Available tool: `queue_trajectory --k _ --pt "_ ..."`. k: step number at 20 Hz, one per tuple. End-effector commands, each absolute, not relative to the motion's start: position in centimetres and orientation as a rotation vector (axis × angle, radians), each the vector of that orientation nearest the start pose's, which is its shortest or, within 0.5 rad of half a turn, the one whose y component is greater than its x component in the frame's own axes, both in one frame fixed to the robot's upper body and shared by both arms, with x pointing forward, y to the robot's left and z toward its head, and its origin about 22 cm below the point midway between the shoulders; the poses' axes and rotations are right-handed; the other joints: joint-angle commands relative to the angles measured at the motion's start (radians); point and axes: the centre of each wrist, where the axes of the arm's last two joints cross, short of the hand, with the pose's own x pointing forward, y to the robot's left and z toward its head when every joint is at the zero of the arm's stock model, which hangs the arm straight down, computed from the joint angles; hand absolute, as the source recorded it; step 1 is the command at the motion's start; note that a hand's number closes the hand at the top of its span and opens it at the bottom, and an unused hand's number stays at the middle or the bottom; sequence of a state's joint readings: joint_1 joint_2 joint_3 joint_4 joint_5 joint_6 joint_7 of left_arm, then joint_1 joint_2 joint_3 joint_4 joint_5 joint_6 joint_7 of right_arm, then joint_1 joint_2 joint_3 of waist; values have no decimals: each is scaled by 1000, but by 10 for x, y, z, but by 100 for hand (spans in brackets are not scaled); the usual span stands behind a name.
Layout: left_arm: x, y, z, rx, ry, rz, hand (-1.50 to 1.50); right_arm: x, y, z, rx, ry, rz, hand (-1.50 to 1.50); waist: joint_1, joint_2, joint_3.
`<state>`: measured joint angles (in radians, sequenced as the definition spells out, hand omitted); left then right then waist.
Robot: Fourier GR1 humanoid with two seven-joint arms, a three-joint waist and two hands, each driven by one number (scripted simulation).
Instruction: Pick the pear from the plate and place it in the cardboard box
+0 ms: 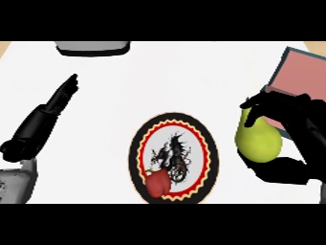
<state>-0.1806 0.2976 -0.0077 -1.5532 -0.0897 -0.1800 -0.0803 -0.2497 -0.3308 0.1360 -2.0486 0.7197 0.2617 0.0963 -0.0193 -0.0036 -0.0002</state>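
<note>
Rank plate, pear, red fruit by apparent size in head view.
1. Plate
2. Pear, held up in the right hand, so nearer the camera and maybe enlarged
3. Red fruit

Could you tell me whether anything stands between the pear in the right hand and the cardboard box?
Nothing visible does. The right hand holds the pear off the plate, right beside the cardboard box, with only bare counter between them. The red fruit lies behind on the plate.
</note>
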Motion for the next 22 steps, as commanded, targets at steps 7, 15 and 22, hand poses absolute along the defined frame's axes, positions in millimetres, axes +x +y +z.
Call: queue_trajectory --k 7,15,22 --pt "270 266 58 79 -1741 -545 0 309 -305 208 -875 -1803 782 150 34 6 1" --pt "297 266 71 75 -1749 -551 0 348 -359 210 -908 -1432 1082 150 43 13 0" --pt "309 262 69 92 -1759 -552 0 367 -403 180 -771 -1266 1246 150 39 15 1"
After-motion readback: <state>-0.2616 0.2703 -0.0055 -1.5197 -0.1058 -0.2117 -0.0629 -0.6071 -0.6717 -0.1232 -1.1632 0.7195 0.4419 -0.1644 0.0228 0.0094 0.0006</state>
